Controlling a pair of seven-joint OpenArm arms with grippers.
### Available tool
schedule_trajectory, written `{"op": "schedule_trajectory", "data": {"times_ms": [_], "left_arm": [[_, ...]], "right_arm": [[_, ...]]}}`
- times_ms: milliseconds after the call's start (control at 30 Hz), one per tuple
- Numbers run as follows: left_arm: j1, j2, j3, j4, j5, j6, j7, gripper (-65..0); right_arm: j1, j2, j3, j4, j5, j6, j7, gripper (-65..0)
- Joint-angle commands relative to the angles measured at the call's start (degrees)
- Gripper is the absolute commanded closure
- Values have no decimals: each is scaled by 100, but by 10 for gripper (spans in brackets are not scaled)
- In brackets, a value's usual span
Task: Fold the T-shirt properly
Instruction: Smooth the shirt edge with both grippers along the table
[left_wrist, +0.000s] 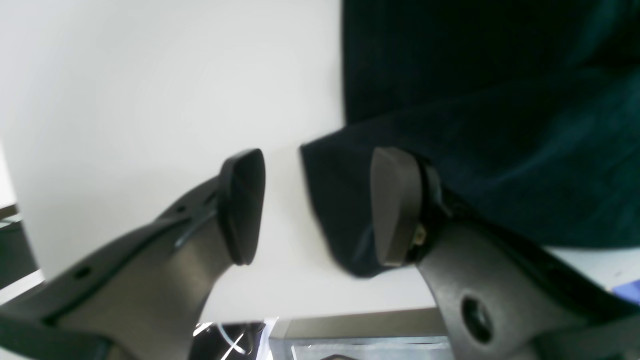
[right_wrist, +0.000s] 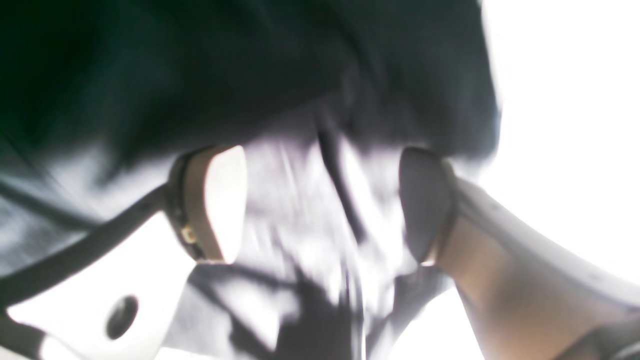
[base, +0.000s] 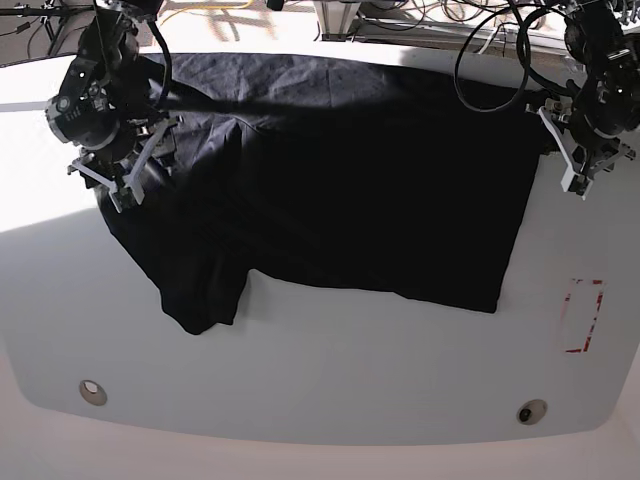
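**Both grippers spread at the shirt's edges, neither gripping**

The T-shirt (base: 350, 170) lies spread on the white table (base: 330, 380), a black sheet with one sleeve hanging down at its near left corner in the base view.

The left gripper (left_wrist: 317, 205) hovers at the shirt's right edge in that view. Its fingers (left_wrist: 245, 205) stand well apart. In the left wrist view a rounded flap of the shirt (left_wrist: 500, 125) shows through the gap between them, on the table well below, while the left-hand pad sits over bare table (left_wrist: 150, 90). Neither pad touches the cloth; nothing is pinched.

The right gripper (right_wrist: 325, 205) sits over the shirt's far left corner in the base view. Its fingers (right_wrist: 220, 200) are spread wide. The right wrist view is blurred; dark cloth (right_wrist: 225, 65) fills the frame above and behind the pads, and the gap between them shows only smeared light and dark. No cloth is clamped there
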Motion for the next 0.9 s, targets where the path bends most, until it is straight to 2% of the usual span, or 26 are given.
{"op": "schedule_trajectory", "data": {"times_ms": [0, 133, 233, 400, 633, 867], "left_arm": [[-209, 27, 155, 87, -53, -3, -81, -311], [-270, 168, 437, 78, 18, 10, -81, -311], [-270, 300, 657, 69, 361, 194, -90, -311], [-253, 414, 824, -133, 1002, 221, -99, -311], [-200, 291, 744, -792, 1257, 212, -108, -311], [213, 27, 481, -1328, 1249, 212, -732, -311]], "right_arm": [[-456, -207, 646, 52, -69, -14, 151, -433], [-702, -356, 1156, -9, -69, -14, 212, -428], [-852, -365, 1200, -203, -60, -14, 212, -423], [-913, -356, 1208, -449, -60, -14, 230, -422], [-975, -312, 1173, -704, -104, -14, 379, -422], [-975, -40, 1006, -1337, -104, -14, 582, -422]]}}
